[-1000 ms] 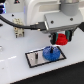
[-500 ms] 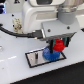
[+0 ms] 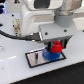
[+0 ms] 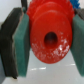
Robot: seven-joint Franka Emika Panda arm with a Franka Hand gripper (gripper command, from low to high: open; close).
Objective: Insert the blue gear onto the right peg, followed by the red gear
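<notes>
You had the gripper clamped on the red gear, jaws closed against its rim on both sides, and it hung above the back right side of the blue gear on the white plate. The peg was hidden, so you needed to get the hub hole centred and lower straight, releasing only once seated. No containers were in sight.
</notes>
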